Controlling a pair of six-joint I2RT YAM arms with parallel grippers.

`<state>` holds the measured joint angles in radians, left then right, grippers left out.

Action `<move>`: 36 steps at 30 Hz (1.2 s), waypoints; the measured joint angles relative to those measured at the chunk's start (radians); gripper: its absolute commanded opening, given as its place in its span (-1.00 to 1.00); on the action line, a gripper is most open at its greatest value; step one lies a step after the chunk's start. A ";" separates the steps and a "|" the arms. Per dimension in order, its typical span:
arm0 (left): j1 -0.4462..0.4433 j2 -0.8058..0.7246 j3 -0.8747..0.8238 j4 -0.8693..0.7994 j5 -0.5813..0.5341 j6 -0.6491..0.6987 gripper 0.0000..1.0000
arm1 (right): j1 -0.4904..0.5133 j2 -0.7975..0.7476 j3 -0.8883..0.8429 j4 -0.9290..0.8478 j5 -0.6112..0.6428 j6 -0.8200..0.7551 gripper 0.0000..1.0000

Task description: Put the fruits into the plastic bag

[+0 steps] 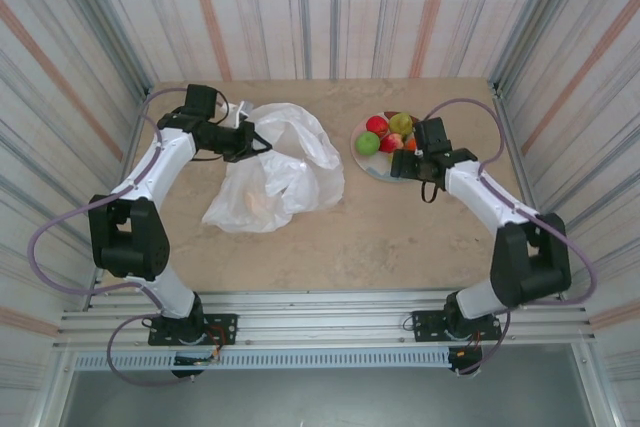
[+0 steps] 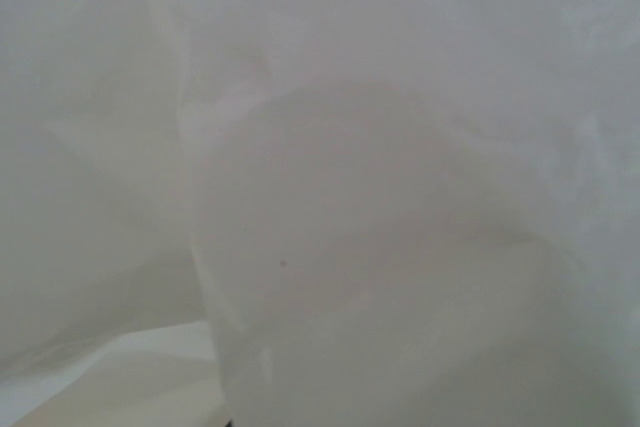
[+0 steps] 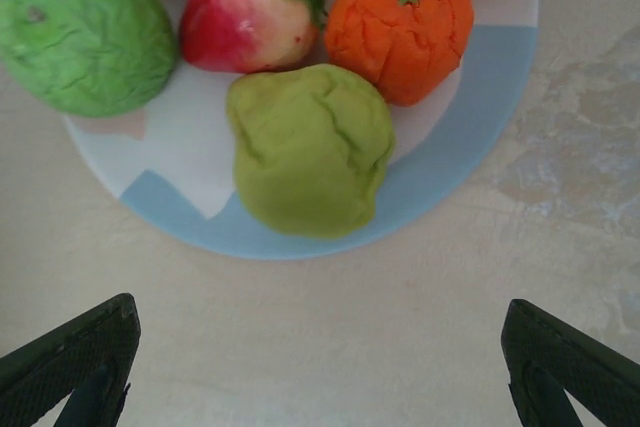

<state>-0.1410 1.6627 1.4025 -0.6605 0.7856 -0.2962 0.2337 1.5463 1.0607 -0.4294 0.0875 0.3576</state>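
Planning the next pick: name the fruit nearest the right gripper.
The olive-green fruit, frontmost on the plate; the orange fruit and bright-green fruit lie behind it.

You had even, bright, diffuse light in the top view, with only faint, soft shadows beside the plastic bag and under the arms. Your left wrist camera gave you the film as a pale, low-contrast blur, with nothing sharp. Your right wrist view was rather dim and slightly soft on the fruits; the dark fingertips at its bottom corners were sharp-edged.
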 measured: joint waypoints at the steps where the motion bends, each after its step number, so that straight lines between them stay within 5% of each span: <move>1: 0.000 0.000 0.000 0.004 0.001 0.000 -1.00 | -0.012 0.032 0.015 0.005 -0.018 0.000 0.90; 20: 0.000 0.000 0.000 0.011 0.011 -0.016 -1.00 | -0.066 0.320 0.146 0.072 -0.176 -0.001 0.79; 36: 0.000 0.000 0.000 0.014 0.017 -0.019 -1.00 | -0.092 0.351 0.153 0.108 -0.225 -0.019 0.32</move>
<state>-0.1410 1.6623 1.4025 -0.6464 0.8024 -0.3149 0.1413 1.8969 1.2137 -0.3210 -0.1375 0.3382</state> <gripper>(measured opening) 0.049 0.702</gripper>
